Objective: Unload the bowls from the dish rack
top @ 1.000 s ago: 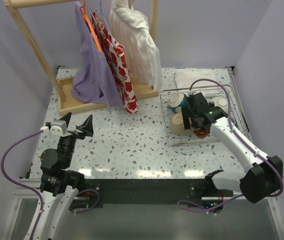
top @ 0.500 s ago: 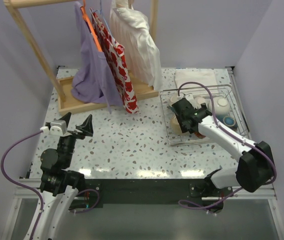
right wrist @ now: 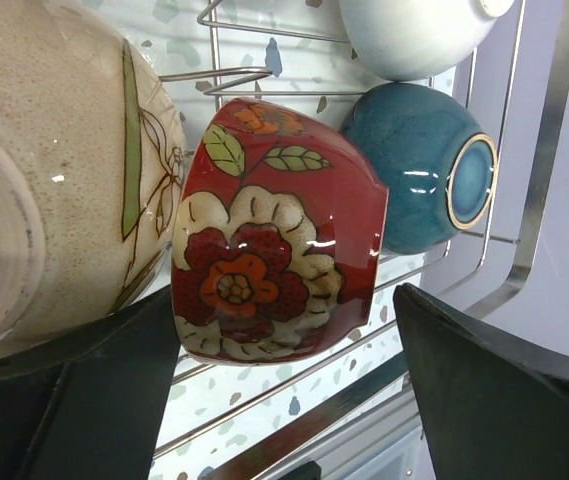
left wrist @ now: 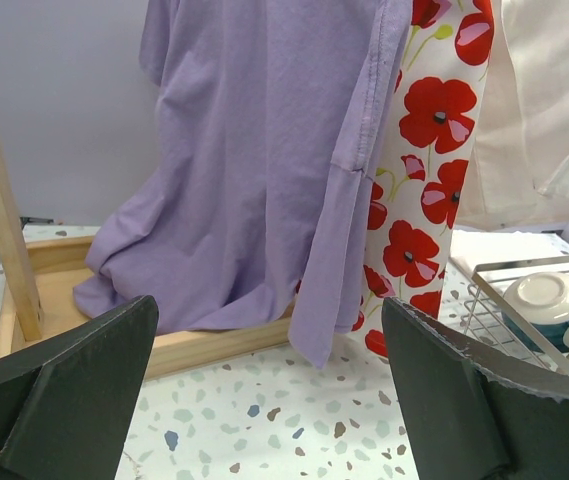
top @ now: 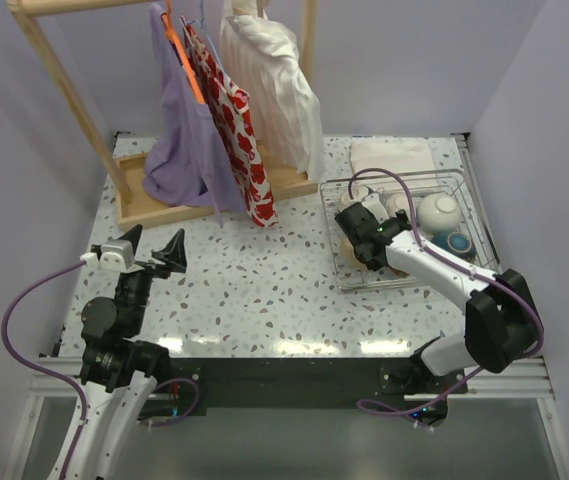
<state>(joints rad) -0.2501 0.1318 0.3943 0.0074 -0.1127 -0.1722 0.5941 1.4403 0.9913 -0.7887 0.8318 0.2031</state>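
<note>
Looking through the right wrist camera, I see the right gripper [top: 363, 233] spread wide inside the dish rack [top: 401, 283]. It straddles the red floral bowl [right wrist: 274, 270], which lies tipped between a beige bowl [right wrist: 44, 180] and a teal bowl [right wrist: 419, 165]. My left gripper [left wrist: 269, 305] hangs wide and empty, well apart from the rack.

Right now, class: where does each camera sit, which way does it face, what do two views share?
Top external: overhead, behind the bases, looking down at the dish rack; left hand, right hand show.
Left wrist: low, facing the purple shirt; its fingers show.
Right wrist: over the rack, facing the red floral bowl; its fingers show.
Top and right wrist share the teal bowl.
</note>
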